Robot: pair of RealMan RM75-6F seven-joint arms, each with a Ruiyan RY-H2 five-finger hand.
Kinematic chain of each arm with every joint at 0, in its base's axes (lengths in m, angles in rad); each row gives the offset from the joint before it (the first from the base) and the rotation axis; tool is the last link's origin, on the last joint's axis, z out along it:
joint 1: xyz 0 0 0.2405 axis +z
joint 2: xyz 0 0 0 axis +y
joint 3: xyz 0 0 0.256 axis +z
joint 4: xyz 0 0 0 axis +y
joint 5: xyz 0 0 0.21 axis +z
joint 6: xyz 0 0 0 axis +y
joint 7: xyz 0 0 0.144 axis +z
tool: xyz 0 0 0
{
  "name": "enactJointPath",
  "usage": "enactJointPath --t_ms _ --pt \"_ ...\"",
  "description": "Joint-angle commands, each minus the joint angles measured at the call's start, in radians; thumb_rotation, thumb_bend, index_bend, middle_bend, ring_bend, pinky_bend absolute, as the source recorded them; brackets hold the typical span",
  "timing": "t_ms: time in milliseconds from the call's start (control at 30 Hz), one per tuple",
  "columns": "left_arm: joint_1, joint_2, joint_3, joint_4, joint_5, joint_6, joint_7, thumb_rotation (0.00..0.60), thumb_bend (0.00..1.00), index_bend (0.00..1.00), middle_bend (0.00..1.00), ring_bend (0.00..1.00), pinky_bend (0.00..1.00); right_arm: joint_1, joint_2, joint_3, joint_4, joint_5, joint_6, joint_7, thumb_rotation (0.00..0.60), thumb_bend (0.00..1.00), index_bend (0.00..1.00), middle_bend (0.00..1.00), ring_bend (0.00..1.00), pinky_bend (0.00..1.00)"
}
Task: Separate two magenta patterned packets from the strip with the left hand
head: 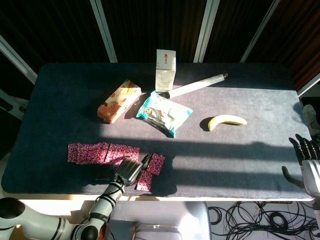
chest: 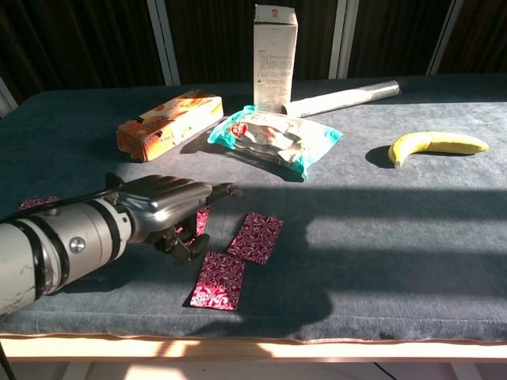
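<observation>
The magenta patterned strip (head: 102, 153) lies near the table's front left; in the chest view my left hand hides most of it, leaving only an end (chest: 36, 203). Two single magenta packets lie apart from it: one (head: 156, 163) (chest: 257, 236) just right of the strip's end, the other (head: 144, 181) (chest: 219, 279) nearer the front edge. My left hand (head: 130, 170) (chest: 170, 202) hovers over the strip's right end with fingers partly open, holding nothing. My right hand (head: 305, 150) hangs off the table's right edge, fingers extended and empty.
An orange box (head: 119, 101), a teal snack bag (head: 164, 113), a white carton (head: 165, 70), a clear tube (head: 197, 85) and a banana (head: 226, 121) lie across the table's middle and back. The front edge (head: 165, 196) runs just below the loose packets.
</observation>
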Motion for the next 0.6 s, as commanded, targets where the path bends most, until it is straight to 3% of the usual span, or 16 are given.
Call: enactJointPath --t_ms 33,67,133,200,267,333,467,600 --pt "0.072 0.123 0.051 -0.083 0.138 0.07 -0.075 0.6 0.49 0.0 0.82 0.93 0.99 -0.002 -0.002 -0.004 0.0 -0.006 0.003 -0.007 0.6 0.31 0.0 0.0 0.0 0.01" --pt "0.103 0.181 0.088 -0.112 0.185 0.091 -0.1 0.6 0.47 0.0 0.68 0.83 0.94 -0.004 -0.004 -0.006 0.0 -0.01 0.008 -0.015 0.6 0.31 0.0 0.0 0.0 0.01" --pt "0.151 0.27 0.151 -0.14 0.259 0.113 -0.145 0.6 0.45 0.0 0.42 0.54 0.75 -0.005 -0.008 -0.009 0.0 -0.017 0.012 -0.031 0.6 0.31 0.0 0.0 0.0 0.01" --pt "0.215 0.366 0.23 -0.139 0.364 0.139 -0.227 0.6 0.44 0.0 0.13 0.15 0.37 -0.007 -0.014 -0.015 -0.001 -0.026 0.015 -0.049 0.6 0.31 0.0 0.0 0.0 0.01" --pt "0.302 0.424 0.297 -0.085 0.493 0.211 -0.346 0.6 0.44 0.0 0.01 0.01 0.11 -0.007 -0.02 -0.02 -0.003 -0.035 0.016 -0.065 0.6 0.31 0.0 0.0 0.0 0.01" --pt "0.378 0.44 0.332 -0.016 0.585 0.289 -0.443 0.6 0.44 0.0 0.0 0.0 0.01 -0.006 -0.024 -0.022 -0.005 -0.041 0.016 -0.079 0.6 0.31 0.0 0.0 0.0 0.01" --pt "0.553 0.428 0.364 0.169 0.717 0.479 -0.696 0.6 0.42 0.0 0.0 0.0 0.0 -0.004 -0.036 -0.027 -0.009 -0.047 0.013 -0.11 0.6 0.31 0.0 0.0 0.0 0.01" --pt "0.603 0.437 0.353 0.236 0.771 0.517 -0.731 0.6 0.42 0.0 0.0 0.0 0.0 0.001 -0.047 -0.031 -0.016 -0.052 0.004 -0.137 0.6 0.31 0.0 0.0 0.0 0.01"
